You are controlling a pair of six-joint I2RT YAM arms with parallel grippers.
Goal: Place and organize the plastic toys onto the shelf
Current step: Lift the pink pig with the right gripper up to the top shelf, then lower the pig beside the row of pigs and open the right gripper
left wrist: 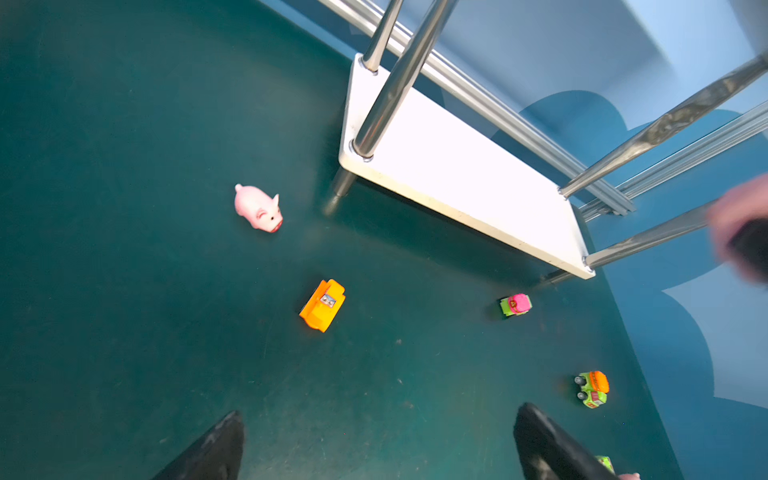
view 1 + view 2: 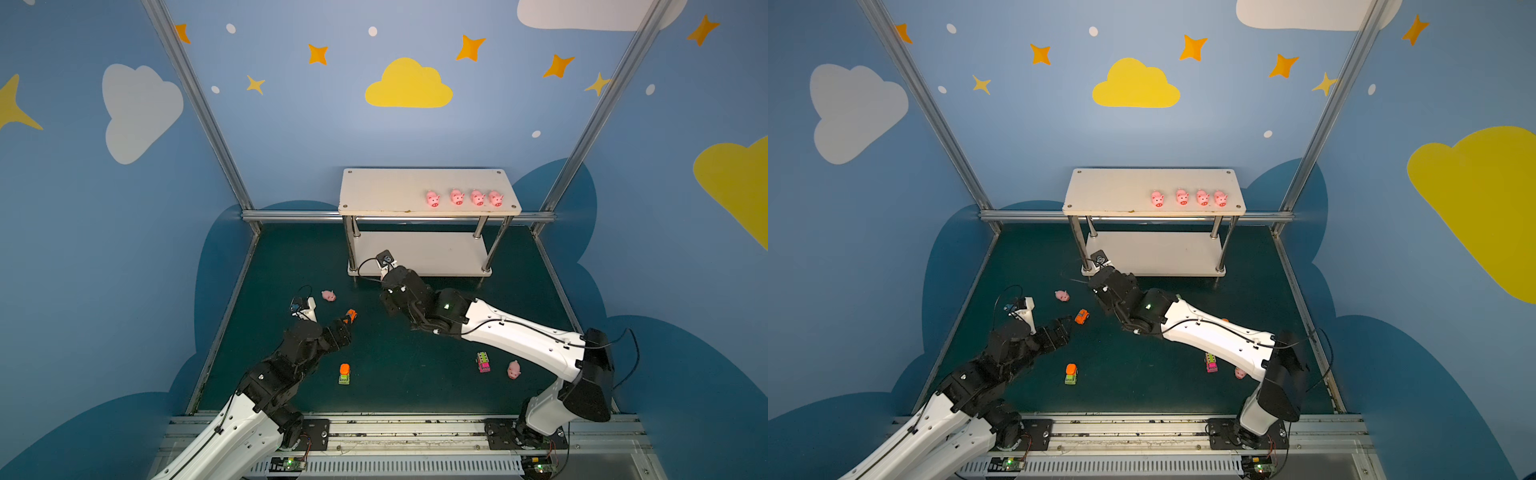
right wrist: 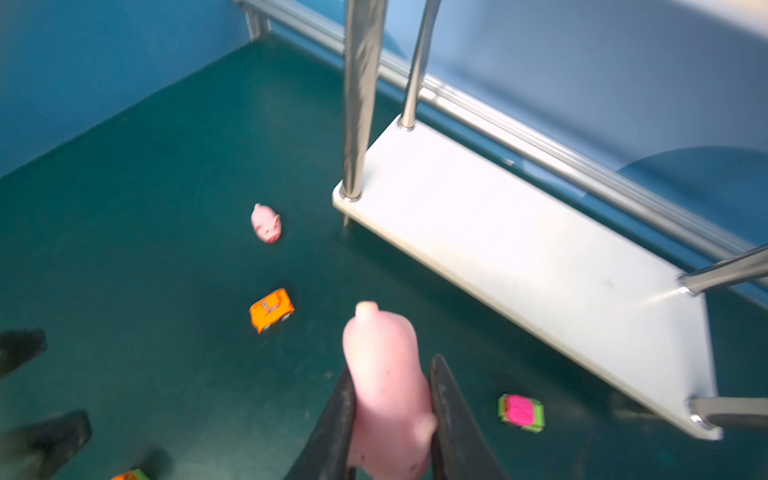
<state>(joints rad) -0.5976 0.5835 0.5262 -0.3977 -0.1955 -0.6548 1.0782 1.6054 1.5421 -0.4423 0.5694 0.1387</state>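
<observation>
Pink pig [image 3: 384,386] tight between the right fingers [image 3: 455,424]

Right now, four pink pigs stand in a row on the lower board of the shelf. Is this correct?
No: the four pink pigs stand in a row on the top board of the shelf, as both top views show.

Left end effector [image 1: 382,411] spread, right end effector [image 3: 392,370] clamped

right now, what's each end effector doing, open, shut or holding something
left end effector: open, nothing between the fingers.
right end effector: closed on a pink pig.
</observation>
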